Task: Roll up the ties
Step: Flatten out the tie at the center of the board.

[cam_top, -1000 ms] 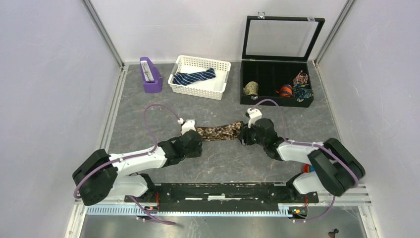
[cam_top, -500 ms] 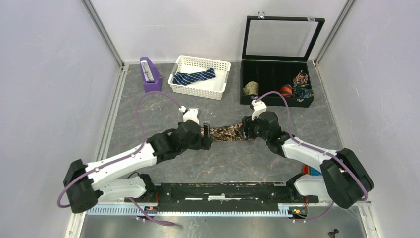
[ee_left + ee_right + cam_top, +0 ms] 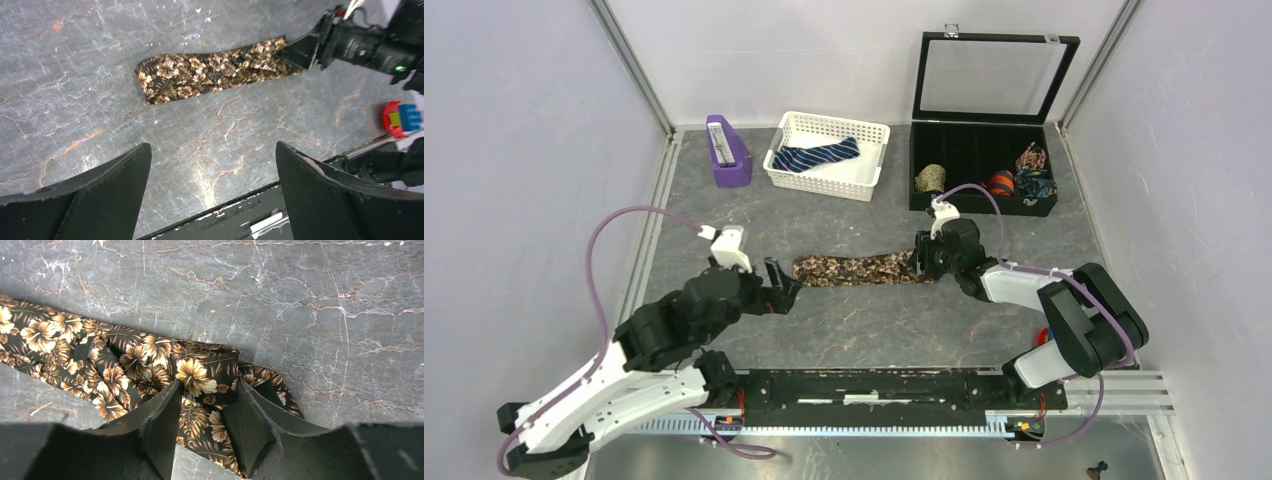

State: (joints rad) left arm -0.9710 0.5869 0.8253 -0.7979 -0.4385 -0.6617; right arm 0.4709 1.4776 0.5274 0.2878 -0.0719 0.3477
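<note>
The brown floral tie (image 3: 854, 269) lies flat across the middle of the table. Its left end (image 3: 150, 80) is free and its right end is folded over. My right gripper (image 3: 921, 262) sits on that folded end (image 3: 205, 375), with a finger closing in on each side of the fold. My left gripper (image 3: 779, 285) hangs open just left of the tie's free end, holding nothing; its fingers (image 3: 125, 170) frame bare table. The navy striped tie (image 3: 819, 157) lies in the white basket (image 3: 829, 185) at the back.
A black compartment box (image 3: 984, 205) with its lid raised stands at the back right and holds several rolled items. A purple stand (image 3: 727, 152) is left of the basket. A red and blue object (image 3: 402, 118) sits near the right arm's base.
My left gripper opened, let go of the tie's left end and drew back to the left. The tie now lies longer and flat. The right gripper's fingers narrowed on the folded end.
</note>
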